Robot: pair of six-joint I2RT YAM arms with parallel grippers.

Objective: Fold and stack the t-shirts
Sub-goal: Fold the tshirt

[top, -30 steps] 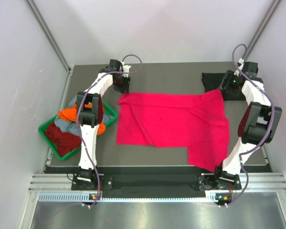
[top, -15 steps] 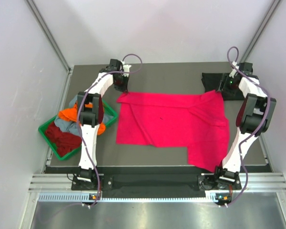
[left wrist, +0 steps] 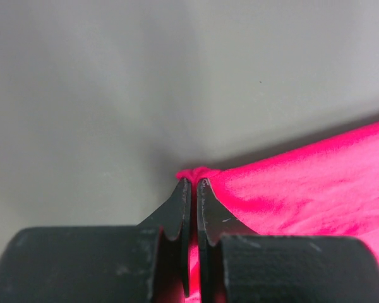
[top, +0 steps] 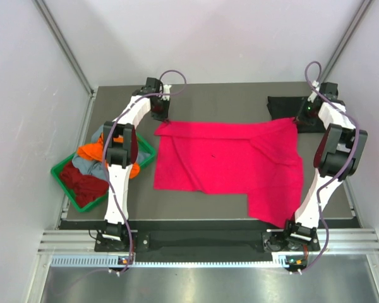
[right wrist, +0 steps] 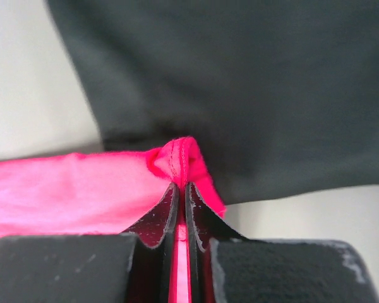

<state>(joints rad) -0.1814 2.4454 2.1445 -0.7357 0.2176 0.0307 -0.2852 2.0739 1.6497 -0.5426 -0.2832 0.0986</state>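
1. The pink-red t-shirt [top: 227,161] lies spread out flat in the middle of the dark table [top: 227,98]. One part of it reaches down on the right side, toward the near edge.
2. The left gripper [left wrist: 193,184] is at the far left corner of this shirt. Its two black fingers are pressed together. A small bunch of pink cloth is pinched between the tips.
3. The right gripper [right wrist: 180,187] is at the far right corner of the same shirt. Its fingers are pressed together too. They pinch a little fold of the pink hem.
4. The black t-shirt [top: 283,107] lies flat at the far right of the table. The pinched pink corner sits right at its edge.
5. A green tray [top: 55,170] sits at the left side of the table, beside the left arm. It holds a heap of soft shirts.
6. In the heap, the orange t-shirt [top: 88,151] is on top. The grey-blue t-shirt [top: 83,163] is under it. The dark red t-shirt [top: 82,183] is nearest the front. The left arm hides part of the heap.
7. Both arms reach to the far side of the table, one at each end of the pink shirt's far edge.
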